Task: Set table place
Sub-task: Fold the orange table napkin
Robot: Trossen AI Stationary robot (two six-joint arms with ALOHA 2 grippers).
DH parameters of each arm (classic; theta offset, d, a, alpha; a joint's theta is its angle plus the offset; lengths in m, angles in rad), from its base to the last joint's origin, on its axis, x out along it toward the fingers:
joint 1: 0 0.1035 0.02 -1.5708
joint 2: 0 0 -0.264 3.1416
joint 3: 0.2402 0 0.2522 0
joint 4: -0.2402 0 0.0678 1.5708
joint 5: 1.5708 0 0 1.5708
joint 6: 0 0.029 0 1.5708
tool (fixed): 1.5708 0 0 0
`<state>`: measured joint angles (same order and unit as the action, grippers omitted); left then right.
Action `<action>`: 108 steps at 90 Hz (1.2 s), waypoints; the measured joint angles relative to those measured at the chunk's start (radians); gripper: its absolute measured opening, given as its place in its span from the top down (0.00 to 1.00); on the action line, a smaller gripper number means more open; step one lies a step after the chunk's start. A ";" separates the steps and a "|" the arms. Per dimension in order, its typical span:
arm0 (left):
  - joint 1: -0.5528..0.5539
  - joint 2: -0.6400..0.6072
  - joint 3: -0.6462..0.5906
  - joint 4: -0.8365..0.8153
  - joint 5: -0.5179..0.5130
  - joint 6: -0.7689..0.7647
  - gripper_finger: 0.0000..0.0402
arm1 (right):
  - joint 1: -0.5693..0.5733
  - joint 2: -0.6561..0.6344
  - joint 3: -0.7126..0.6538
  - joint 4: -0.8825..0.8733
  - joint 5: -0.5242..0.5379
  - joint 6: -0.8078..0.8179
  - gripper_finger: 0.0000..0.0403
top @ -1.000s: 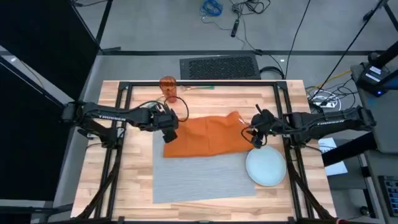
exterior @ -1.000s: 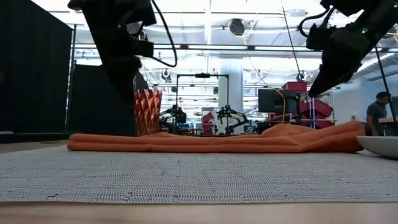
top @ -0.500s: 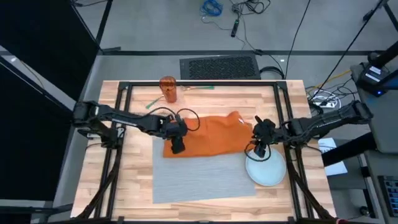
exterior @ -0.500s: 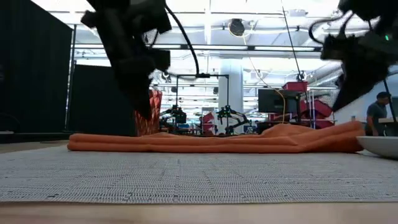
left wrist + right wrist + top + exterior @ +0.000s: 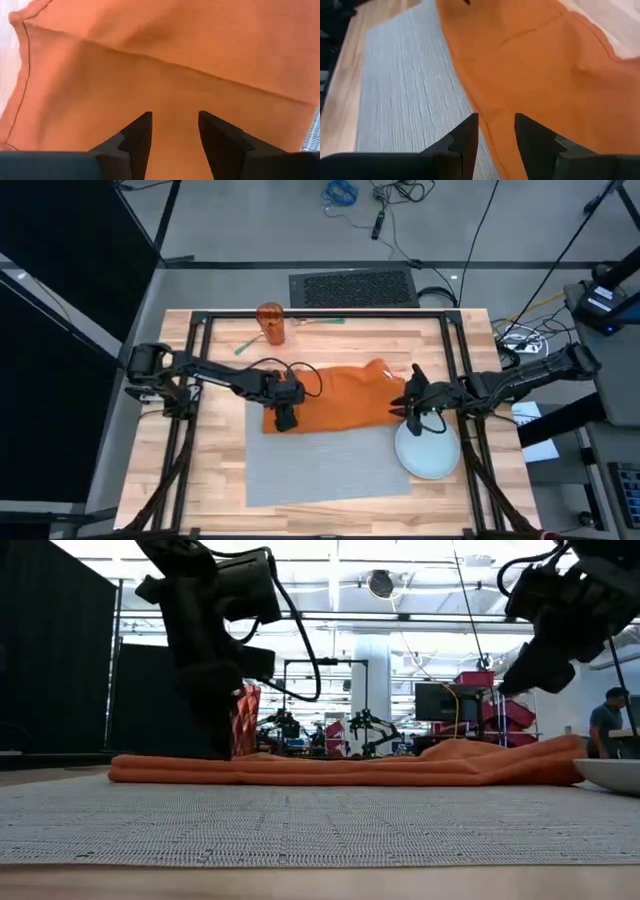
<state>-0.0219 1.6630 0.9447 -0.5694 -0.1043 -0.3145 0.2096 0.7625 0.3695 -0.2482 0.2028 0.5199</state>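
**Partway through the place setting: napkin and plate not yet arranged**

Shown from above, the grey woven placemat (image 5: 330,460) lies flat at the near middle of the wooden surface (image 5: 215,470), so the base of the setting appears done. The orange napkin (image 5: 340,400) is spread loosely, rumpled, across the placemat's far edge and onto the bare wood beyond it. The pale round plate (image 5: 428,450) overlaps the placemat's right edge rather than sitting centred on it. An orange cup (image 5: 270,323) stands near the far edge of the surface, well apart from the placemat.

The left end effector (image 5: 284,418) hangs just over the napkin's left near part; its wrist view shows the fingers (image 5: 137,137) parted with only cloth between and below them, gripping nothing. The right end effector (image 5: 412,408) hovers over the napkin's right end, beside the plate; its fingers (image 5: 467,137) are likewise apart and empty.

By judgement, what remains is folding or placing the napkin, centring the plate, and bringing the cup in.
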 joint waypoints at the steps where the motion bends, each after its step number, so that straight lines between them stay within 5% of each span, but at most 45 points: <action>1: -0.003 0.000 0.000 -0.002 0.000 -0.002 0.63 | 0.000 0.000 0.000 0.000 0.000 0.000 0.72; 54: -0.160 0.000 0.002 -0.148 -0.061 -0.126 0.63 | -0.001 0.038 0.000 0.119 -0.176 -0.026 0.72; 108: -0.127 0.112 -0.017 -0.126 0.045 -0.074 0.63 | -0.001 0.210 0.001 0.240 -0.262 -0.005 0.72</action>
<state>-0.1485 1.7752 0.9282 -0.6953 -0.0591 -0.3881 0.2085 0.9726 0.3702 -0.0082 -0.0593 0.5150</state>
